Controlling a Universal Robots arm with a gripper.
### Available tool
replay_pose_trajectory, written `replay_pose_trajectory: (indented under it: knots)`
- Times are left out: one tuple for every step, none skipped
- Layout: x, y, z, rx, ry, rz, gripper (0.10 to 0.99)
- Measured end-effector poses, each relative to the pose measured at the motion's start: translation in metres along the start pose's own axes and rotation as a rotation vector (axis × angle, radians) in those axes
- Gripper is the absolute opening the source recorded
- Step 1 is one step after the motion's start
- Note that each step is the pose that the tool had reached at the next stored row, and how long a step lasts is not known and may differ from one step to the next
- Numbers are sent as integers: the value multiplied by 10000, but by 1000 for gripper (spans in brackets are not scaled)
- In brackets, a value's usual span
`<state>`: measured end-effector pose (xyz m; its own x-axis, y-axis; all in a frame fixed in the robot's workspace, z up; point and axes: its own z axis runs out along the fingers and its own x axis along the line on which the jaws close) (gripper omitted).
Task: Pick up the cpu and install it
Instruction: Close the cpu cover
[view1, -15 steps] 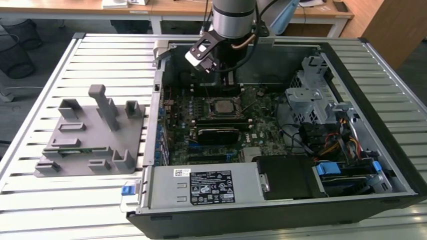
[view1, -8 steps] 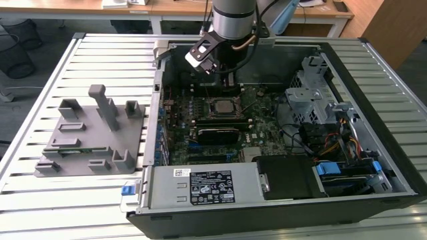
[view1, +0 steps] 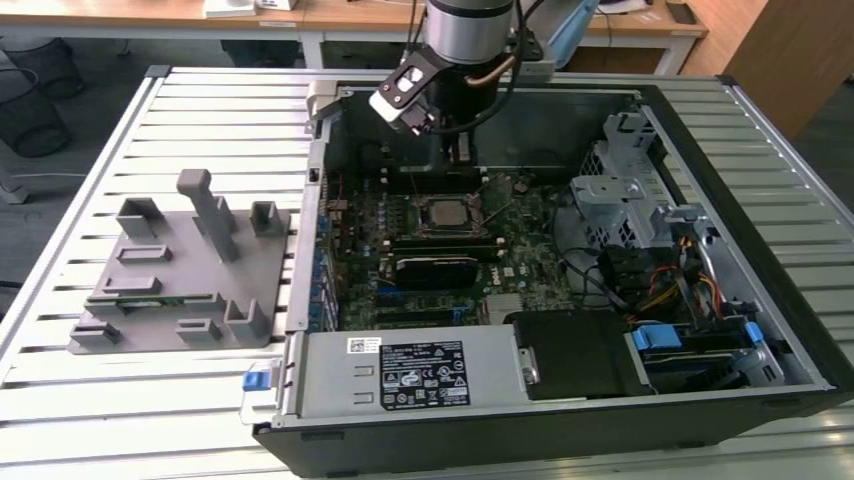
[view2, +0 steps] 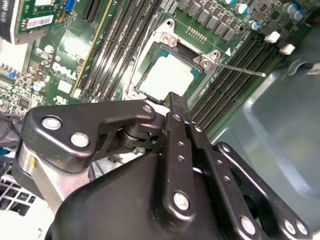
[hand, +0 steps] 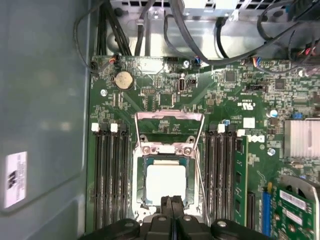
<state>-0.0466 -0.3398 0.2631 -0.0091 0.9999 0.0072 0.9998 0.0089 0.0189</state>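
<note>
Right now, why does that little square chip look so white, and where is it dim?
In both wrist views light glares off the cpu, washing its top white; in the second wrist view the hand looms dark; in the exterior view the computer case is shadowed inside.

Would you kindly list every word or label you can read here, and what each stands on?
Nothing can be quoted with confidence.
Dark label on the grey metal box: print too small.
Small white sticker beside it: too small.
Pale sticker on the case wall: unreadable.
Barcode sticker on the green card: too small.
White lettering on the motherboard: a maker's mark, not quoted.
</note>
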Motion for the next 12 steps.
replay_pose_trajectory:
  knots:
    - [-1,1,-18,1,0,-1,106]
    - [-8,1,-25,0,3,-2,106]
    - [-25,1,-26,0,12,-1,106]
    - [-47,0,-27,0,23,0,106]
    - [-73,0,-27,0,33,0,106]
    - [-101,0,-27,0,37,0,106]
    - [-120,0,-27,0,39,0,106]
    - [-128,0,-28,1,37,0,106]
    - [-131,0,-28,1,38,1,106]
    - [-131,11,-27,1,39,1,106]
    - [-131,38,-27,3,43,1,106]
    - [-132,74,-26,6,47,-1,106]
